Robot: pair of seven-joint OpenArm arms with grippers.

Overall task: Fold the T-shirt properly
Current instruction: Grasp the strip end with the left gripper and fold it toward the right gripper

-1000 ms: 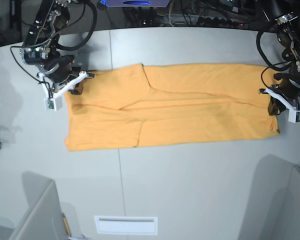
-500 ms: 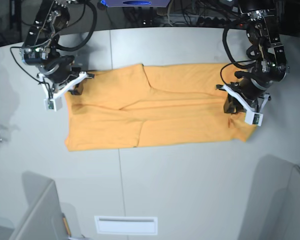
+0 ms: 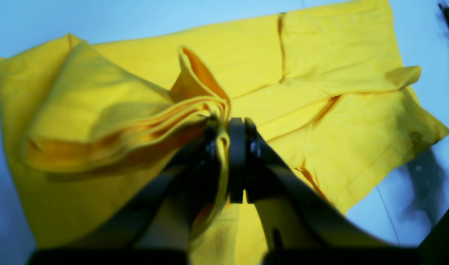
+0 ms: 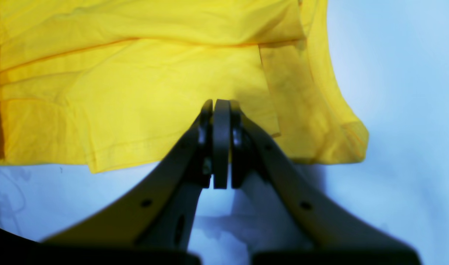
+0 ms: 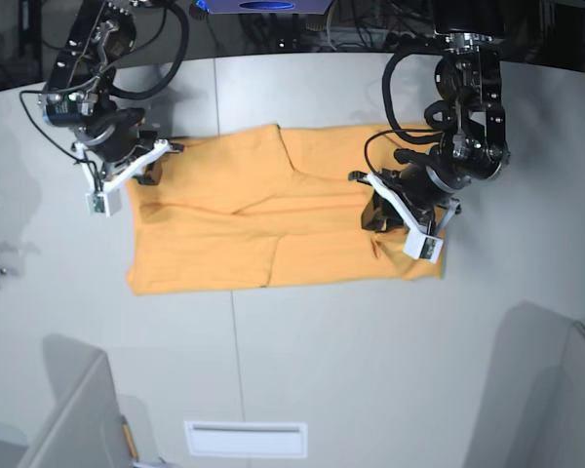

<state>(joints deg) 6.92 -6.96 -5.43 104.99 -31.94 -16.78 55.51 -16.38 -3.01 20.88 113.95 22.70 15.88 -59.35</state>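
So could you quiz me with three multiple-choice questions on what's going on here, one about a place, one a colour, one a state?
1. Where is the left tool?
A. over the T-shirt
B. off the table
C. beside the right tool

2. The T-shirt's colour?
A. blue
B. orange-yellow
C. white

3. The left tool is:
A. wide open
B. shut on nothing
C. shut on the T-shirt

Answers: 1 A, it hangs above the cloth's right part; 2 B, plain orange-yellow throughout; 3 C, bunched layers sit between its jaws.
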